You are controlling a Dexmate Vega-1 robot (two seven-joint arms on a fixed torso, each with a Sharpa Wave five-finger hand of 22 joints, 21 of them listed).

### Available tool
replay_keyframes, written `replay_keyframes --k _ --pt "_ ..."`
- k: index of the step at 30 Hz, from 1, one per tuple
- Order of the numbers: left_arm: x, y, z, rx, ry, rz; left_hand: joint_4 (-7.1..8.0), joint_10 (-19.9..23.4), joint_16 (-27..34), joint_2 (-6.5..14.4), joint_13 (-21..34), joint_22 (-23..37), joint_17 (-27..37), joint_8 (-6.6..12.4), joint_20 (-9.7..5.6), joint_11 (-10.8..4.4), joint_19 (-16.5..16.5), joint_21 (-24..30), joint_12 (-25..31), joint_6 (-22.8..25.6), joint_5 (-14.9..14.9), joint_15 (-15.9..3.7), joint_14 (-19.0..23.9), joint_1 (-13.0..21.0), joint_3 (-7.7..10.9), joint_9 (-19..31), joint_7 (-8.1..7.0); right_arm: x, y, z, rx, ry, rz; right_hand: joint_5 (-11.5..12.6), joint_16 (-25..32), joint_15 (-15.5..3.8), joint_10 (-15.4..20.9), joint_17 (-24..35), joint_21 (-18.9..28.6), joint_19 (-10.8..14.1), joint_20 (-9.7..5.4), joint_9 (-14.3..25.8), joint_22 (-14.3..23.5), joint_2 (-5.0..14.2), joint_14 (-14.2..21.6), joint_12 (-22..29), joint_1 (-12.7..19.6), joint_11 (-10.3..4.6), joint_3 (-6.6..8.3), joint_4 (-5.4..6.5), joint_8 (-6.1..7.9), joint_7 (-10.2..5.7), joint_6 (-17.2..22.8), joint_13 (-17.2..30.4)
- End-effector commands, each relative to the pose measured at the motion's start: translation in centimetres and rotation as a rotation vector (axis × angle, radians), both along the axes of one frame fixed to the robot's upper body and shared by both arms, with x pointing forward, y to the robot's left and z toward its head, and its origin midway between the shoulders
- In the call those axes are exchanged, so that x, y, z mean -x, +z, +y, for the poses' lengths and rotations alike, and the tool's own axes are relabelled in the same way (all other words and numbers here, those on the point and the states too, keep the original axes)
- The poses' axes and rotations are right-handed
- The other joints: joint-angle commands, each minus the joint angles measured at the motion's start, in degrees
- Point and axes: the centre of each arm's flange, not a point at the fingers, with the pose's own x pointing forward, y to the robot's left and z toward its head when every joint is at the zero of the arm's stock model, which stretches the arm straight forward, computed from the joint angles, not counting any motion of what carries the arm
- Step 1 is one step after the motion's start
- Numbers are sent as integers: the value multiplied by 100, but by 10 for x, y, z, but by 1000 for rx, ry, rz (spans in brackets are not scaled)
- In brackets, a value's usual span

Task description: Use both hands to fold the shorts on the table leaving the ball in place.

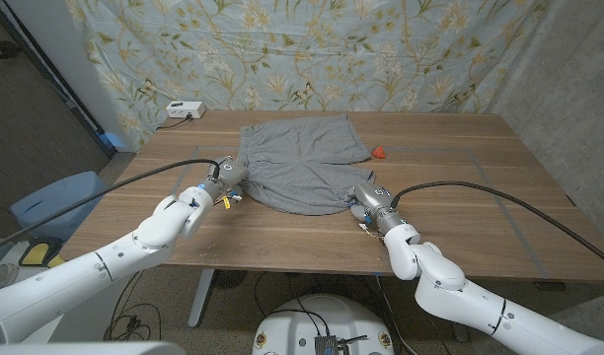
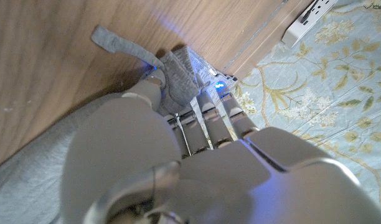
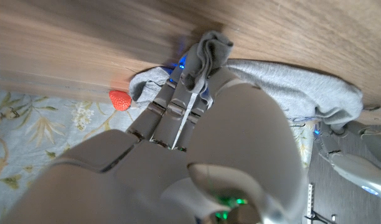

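Two hands' fingers pinching grey shorts (image 1: 300, 163), left hand (image 1: 226, 177), right hand (image 1: 366, 200), cloth rumpled, near corners bunched

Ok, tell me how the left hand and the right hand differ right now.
The left hand grips the shorts at their left near corner, while the right hand grips the right near corner. The left hand sits slightly farther from the table's near edge than the right hand. Both pinch gray fabric bunched between thumb and fingers, as each wrist view shows.
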Motion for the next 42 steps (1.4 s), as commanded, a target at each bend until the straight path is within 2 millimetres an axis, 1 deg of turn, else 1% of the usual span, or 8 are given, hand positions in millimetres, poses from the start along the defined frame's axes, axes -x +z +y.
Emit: replay_keyframes --k 1,10,11,12,15,25,34,42 --pt "52 28 3 154 -51 -122 77 549 30 176 522 10 37 18 24 -512 11 43 541 290 -41 -911 93 283 136 50 199 30 15 -17 -196 58 -84 32 -31 -517 409 20 37 -5 -47 15 0 -15 22 50 56 412 12 2 19 4 72 57" --pt "110 41 -3 151 -5 -213 94 448 -16 171 612 11 56 -1 70 -502 -34 41 571 258 -55 -906 51 292 146 64 151 74 26 -32 -270 39 -227 35 -77 -517 502 48 75 -37 -44 15 -13 -19 39 97 52 498 13 9 0 0 68 99" --pt "110 41 -3 151 -4 -213 96 446 -17 172 619 11 58 -3 74 -500 -38 41 576 252 -55 -905 51 292 145 67 150 74 26 -32 -270 39 -227 36 -82 -516 505 49 79 -39 -42 15 -14 -15 39 99 53 511 15 10 -2 2 67 103" --pt "122 42 -3 150 7 -237 96 457 -19 169 627 11 62 3 71 -506 -42 41 587 264 -56 -909 51 295 144 70 142 82 27 -34 -275 37 -253 35 -84 -515 508 52 81 -43 -41 15 -15 -19 41 101 51 503 13 10 -2 -1 69 106" --pt "139 43 -3 147 30 -273 105 437 -28 172 652 11 68 2 76 -510 -50 42 597 263 -57 -901 46 295 146 73 136 94 28 -37 -287 33 -290 36 -95 -519 510 59 88 -55 -47 15 -18 -21 43 104 55 494 15 8 -3 -3 76 115" --pt "189 41 2 165 87 -364 105 418 -36 160 733 11 98 6 65 -540 -94 41 646 276 -61 -921 52 314 132 85 109 123 33 -43 -305 24 -404 37 -143 -521 515 92 124 -99 -43 16 -32 -29 56 116 59 459 19 6 -13 -24 92 158" --pt "215 46 4 199 90 -334 107 435 -51 149 791 11 110 11 63 -536 -109 47 693 297 -65 -917 47 322 118 90 100 123 56 -42 -256 55 -486 39 -181 -524 519 114 154 -122 -52 17 -43 -34 69 121 57 448 21 8 -26 -46 89 184" --pt "200 53 4 231 88 -165 116 450 -92 139 835 11 104 3 70 -531 -127 50 727 288 -69 -900 4 315 112 92 127 98 87 -33 -181 109 -519 42 -231 -518 499 128 183 -151 -64 19 -53 -30 72 106 48 449 26 18 -40 -54 84 194"
